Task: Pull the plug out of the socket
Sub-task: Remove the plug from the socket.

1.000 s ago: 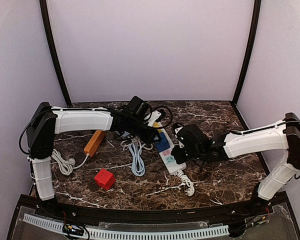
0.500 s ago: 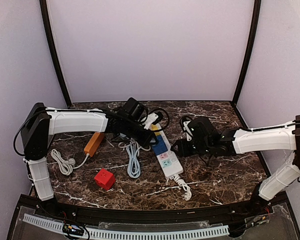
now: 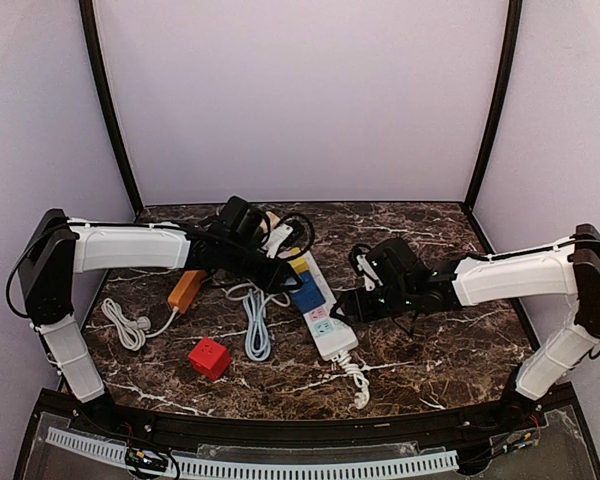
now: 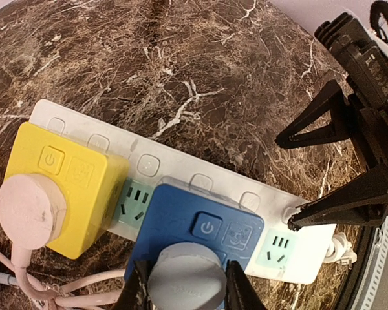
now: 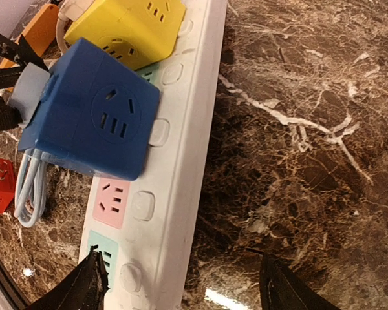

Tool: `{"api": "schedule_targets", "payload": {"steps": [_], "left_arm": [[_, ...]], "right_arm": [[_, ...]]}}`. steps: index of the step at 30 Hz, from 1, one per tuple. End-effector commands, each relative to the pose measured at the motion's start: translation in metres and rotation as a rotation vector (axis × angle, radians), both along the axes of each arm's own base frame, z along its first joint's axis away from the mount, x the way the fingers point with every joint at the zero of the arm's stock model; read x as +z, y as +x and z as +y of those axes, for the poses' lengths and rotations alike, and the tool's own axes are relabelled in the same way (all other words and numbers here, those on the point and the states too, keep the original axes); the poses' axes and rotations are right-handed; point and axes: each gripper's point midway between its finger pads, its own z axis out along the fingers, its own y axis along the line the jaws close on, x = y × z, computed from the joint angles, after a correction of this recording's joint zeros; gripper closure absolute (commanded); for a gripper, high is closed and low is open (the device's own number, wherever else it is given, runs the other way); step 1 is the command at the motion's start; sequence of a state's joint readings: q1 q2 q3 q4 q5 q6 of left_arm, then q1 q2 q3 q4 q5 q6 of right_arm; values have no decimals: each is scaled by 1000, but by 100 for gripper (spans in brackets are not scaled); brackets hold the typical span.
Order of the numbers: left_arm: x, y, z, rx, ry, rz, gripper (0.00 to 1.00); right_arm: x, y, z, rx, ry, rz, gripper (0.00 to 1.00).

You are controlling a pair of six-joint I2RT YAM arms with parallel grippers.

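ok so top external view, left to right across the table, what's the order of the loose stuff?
White coiled cable → red cube → pale blue cable → white power strip. Orange block left out: it overlaps the red cube's span.

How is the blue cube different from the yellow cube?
The yellow cube sits at one end of the white strip; the blue cube sits nearer its middle. The blue cube's grey plug is pinched by the left gripper; the yellow cube's pink plug is untouched. Both have a power button.
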State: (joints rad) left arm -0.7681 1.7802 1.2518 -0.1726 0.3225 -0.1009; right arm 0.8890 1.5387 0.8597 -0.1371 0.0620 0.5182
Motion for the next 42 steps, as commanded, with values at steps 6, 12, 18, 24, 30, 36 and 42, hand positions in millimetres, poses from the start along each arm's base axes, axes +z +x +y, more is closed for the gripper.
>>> {"api": "schedule_targets", "payload": {"steps": [6,12,18,24,30,36,42], "left_arm": [[81,-2,-2,30,-278,-110,99],[88,-6,1,39,-324,-117,100],[88,-9,0,33,-337,-105,99],[91,-11,-2,21,-346,-98,100],[97,-11,-3,-3,-338,-94,99],[105,-3,0,1,-359,-43,100],[105,7,7,29,-364,-25,99]], "right_arm": [[3,-17,36,26,197,189,32],[-10,-22,47,30,259,280,37],[-5,-23,58,18,375,317,49],[-2,-20,61,4,414,331,82],[-1,-16,57,-8,410,317,100],[-13,-17,47,12,335,283,100],[-14,-19,39,58,263,225,100]]}}
